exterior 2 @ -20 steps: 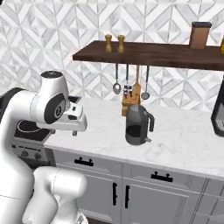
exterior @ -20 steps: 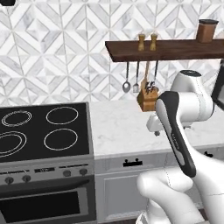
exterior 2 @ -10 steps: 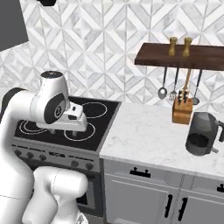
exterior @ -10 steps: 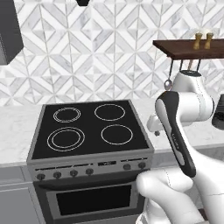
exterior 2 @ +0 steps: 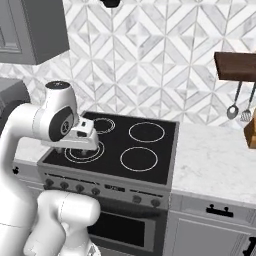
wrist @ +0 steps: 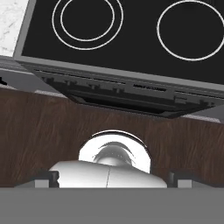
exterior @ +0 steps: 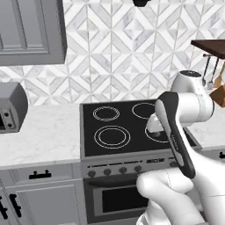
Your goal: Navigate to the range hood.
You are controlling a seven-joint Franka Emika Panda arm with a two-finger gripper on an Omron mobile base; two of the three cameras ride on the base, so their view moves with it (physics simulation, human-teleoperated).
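Black and rounded, the lower tip of the range hood pokes down at the very top edge of the left base view, high above the cooktop and far narrower than it; in the right base view the same small dark tip sits above the stove's left half. The rest of the hood is cut off. My end effector shows just two dark tips at the bottom of the hand view, well apart, so I read it as spread, with nothing between. Below me lies wood-brown floor. The cooktop has four white rings and a row of knobs along its front. White marble worktop runs either side, with a grey wall cabinet up left, a wooden shelf right, and patterned tile behind.
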